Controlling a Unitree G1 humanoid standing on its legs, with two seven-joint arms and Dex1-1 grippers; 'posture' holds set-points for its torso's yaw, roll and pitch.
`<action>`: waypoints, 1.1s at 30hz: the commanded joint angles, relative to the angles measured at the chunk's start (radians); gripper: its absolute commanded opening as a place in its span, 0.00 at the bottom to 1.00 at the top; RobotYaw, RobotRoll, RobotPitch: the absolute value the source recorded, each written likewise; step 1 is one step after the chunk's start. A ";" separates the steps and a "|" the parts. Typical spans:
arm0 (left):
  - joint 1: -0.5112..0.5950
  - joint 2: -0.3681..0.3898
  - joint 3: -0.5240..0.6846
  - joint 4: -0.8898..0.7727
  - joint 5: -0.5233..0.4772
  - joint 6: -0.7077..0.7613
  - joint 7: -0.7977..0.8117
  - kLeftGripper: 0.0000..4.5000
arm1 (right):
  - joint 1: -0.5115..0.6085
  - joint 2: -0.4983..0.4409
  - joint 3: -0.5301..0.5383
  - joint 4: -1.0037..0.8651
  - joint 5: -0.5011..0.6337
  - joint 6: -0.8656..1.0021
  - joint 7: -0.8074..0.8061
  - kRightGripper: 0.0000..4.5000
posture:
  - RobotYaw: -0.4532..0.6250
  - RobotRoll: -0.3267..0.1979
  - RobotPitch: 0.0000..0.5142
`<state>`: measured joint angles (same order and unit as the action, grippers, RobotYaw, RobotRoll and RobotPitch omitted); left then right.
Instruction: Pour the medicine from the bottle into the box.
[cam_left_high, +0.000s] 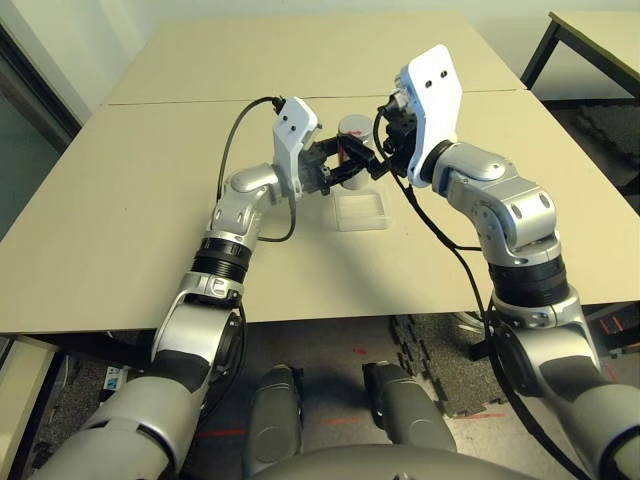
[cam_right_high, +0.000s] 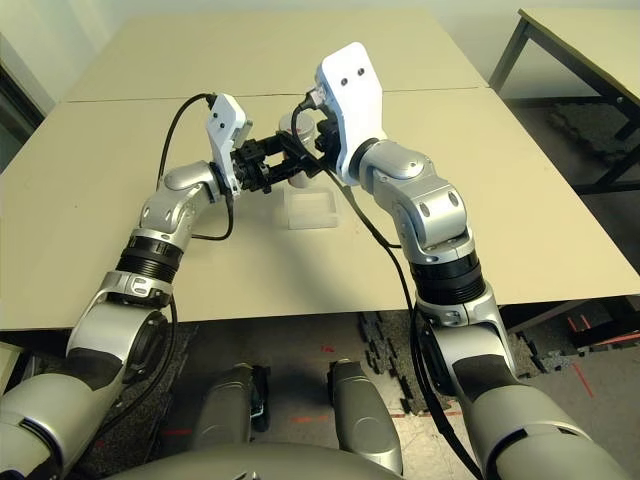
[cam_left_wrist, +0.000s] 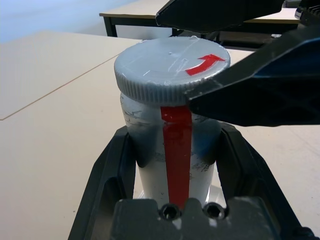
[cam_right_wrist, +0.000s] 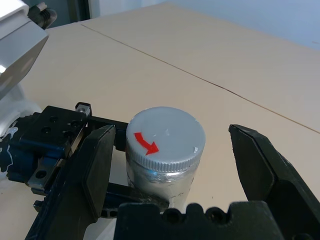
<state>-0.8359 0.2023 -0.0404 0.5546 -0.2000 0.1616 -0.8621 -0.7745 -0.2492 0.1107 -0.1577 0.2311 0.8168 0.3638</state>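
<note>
Your small silvery-grey cylindrical bottle (cam_left_wrist: 170, 150), with its red stripe and round ribbed grey cap (cam_right_wrist: 165, 137) carrying a red arrow, stands upright above the bench, clenched at its body in the jaws of the left gripper (cam_left_high: 345, 165). Around that cap you have the right gripper (cam_right_wrist: 172, 165) with its jaws released, one black finger on either side and apart from it. Just below and nearer to you than the bottle, the shallow square clear plastic box (cam_left_high: 361, 211) rests on the pale beige bench (cam_left_high: 120, 220).
</note>
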 joint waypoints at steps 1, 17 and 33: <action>0.016 0.006 0.000 -0.030 -0.014 0.015 -0.008 0.55 | 0.009 -0.004 0.020 -0.002 -0.009 -0.010 0.014 1.00 | 0.24 0.62 0.18; 0.020 0.002 -0.007 -0.040 -0.022 0.032 -0.017 0.55 | 0.014 -0.019 0.023 -0.001 -0.029 -0.055 0.048 0.57 | 0.23 0.62 0.18; 0.005 0.189 -0.046 -0.245 -0.150 0.207 -0.379 0.55 | -0.106 -0.259 -0.111 0.191 0.268 -0.121 0.593 0.57 | 0.26 0.62 0.19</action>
<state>-0.8295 0.3707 -0.0707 0.3424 -0.3277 0.3517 -1.1866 -0.8608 -0.4804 0.0494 -0.0079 0.4856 0.7227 0.9198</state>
